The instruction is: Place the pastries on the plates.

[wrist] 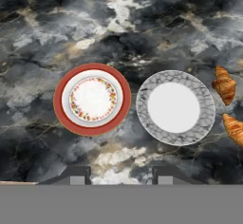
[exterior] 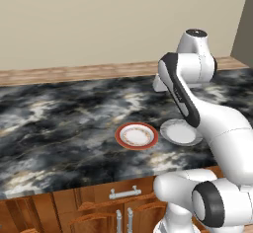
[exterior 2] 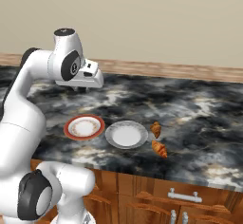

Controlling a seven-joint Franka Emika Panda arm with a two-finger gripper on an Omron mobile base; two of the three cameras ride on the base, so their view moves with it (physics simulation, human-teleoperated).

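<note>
Open marble counter (wrist: 42, 23) behind and left of both plates (wrist: 92, 98), pastries (wrist: 224, 84) crowding grey plate's (wrist: 175, 107) side

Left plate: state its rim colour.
Red-orange rim, white patterned centre; clearest in the hand view.

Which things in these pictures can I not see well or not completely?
- Pastries: in the left base view the arm covers the place right of the grey plate where they lie.
- Lower pastry: cut off by the right edge of the hand view.
- End effector: in the right base view its fingers are too small and dark to tell open or shut.
- Red-rimmed plate: pattern too small in both base views.
</note>
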